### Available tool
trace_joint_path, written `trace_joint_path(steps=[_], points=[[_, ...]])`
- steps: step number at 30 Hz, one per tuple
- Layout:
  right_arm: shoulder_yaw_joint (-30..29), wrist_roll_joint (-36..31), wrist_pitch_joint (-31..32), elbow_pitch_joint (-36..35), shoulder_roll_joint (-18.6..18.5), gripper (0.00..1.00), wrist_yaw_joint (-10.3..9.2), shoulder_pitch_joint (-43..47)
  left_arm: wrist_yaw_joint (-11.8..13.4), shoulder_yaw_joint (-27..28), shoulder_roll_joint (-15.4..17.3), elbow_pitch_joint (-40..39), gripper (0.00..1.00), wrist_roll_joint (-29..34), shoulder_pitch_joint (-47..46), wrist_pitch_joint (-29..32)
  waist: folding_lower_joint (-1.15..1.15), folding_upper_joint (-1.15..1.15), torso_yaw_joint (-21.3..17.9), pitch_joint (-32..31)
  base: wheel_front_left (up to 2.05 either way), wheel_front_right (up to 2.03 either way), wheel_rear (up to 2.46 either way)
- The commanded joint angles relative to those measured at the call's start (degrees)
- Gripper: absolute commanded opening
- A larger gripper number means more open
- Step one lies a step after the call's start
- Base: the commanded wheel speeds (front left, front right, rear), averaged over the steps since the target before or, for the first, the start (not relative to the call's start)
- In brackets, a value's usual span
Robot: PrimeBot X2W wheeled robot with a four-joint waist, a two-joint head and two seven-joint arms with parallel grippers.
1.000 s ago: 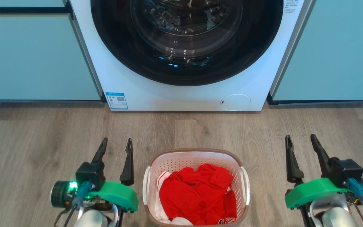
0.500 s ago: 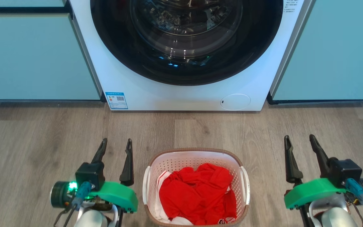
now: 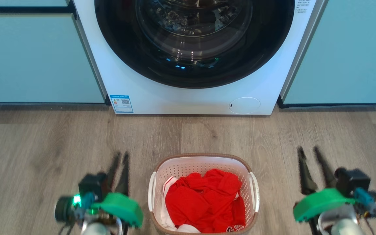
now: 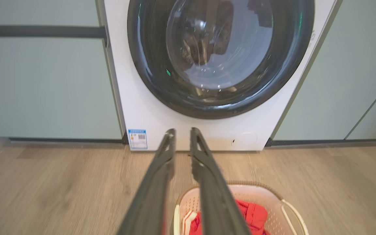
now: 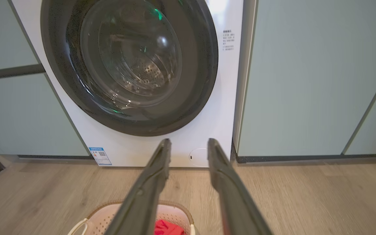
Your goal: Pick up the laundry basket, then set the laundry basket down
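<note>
1. The left gripper [image 3: 122,155] hangs over the floor just left of the basket, touching nothing. Its two long dark fingers are parted by only a narrow slit, blurred in the head view and plainer in the left wrist view [image 4: 182,131].
2. The right gripper [image 3: 308,149] hangs well to the right of the basket. Its two dark fingers are spread wider, with nothing between them [image 5: 188,141].
3. One small white perforated plastic laundry basket with a brown rim [image 3: 202,155] stands on the grey-brown wood-plank floor [image 3: 44,147], between the two grippers and in front of the machine.
4. The head view shows both of its white side handles, the left handle [image 3: 151,192] and the right handle [image 3: 255,192]. Each wrist view catches part of the basket [image 4: 273,209] [image 5: 100,222].
5. Crumpled red clothing [image 3: 204,199] fills the basket, with some white cloth [image 3: 165,186] at its left.
6. One white front-loading washing machine [image 3: 266,88] has its round dark glass door [image 3: 193,39] shut, one blue label [image 3: 121,103] and one round flap [image 3: 244,105].
7. Two pale teal cabinet fronts flank the machine, the left cabinet [image 3: 38,58] and the right cabinet [image 3: 348,52].
8. The right wrist view shows the perforated steel drum [image 5: 148,70] and small printed text [image 5: 228,40].
</note>
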Motion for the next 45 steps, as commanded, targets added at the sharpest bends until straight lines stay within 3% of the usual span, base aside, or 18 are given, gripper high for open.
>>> trace_joint_path(steps=[1, 45], points=[[0.01, 0.11, 0.05, 0.73, 0.02, 0.00, 0.00, 0.24, -0.02, -0.01, 0.01, 0.65, 0.00, -0.10, 0.44, 0.03, 0.00, 0.00, 0.00, 0.00, 0.00, 0.00, 0.00], [-1.63, 29.12, 6.11, 1.86, -1.11, 0.00, -0.05, -2.17, -3.45, 6.38, 1.04, 0.10, 0.00, -28.73, -1.19, 6.17, 0.00, 0.00, -1.06, 0.49, 0.00, 0.00, 0.00]])
